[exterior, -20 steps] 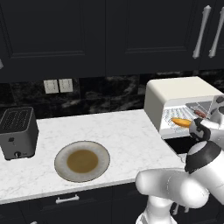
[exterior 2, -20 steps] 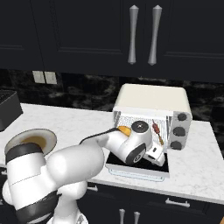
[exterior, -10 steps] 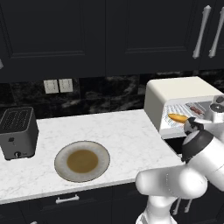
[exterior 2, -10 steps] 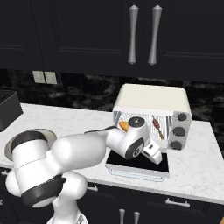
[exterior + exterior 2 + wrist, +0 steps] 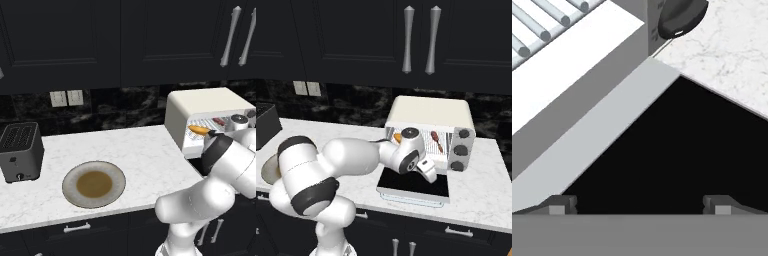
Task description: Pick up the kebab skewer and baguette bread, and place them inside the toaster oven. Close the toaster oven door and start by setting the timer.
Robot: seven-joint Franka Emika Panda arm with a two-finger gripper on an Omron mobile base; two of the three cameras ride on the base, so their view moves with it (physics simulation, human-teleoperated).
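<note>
The toaster oven (image 5: 431,112) is seen on a white marble counter (image 5: 130,155), its door (image 5: 416,183) lowered flat in front. The baguette bread (image 5: 198,130) and the kebab skewer (image 5: 436,141) are laid on the wire rack inside. The gripper (image 5: 640,202) is held just above the dark door glass, fingers spread wide with nothing between them. An empty plate (image 5: 93,183) and a dark toaster (image 5: 19,151) are seen to the left

Orange-golden baguette loaf (image 5: 397,137) mostly hidden behind white arm; cream-white boxy toaster oven (image 5: 200,107) right of centre; dark two-slot toaster (image 5: 265,125) cropped at left.
</note>
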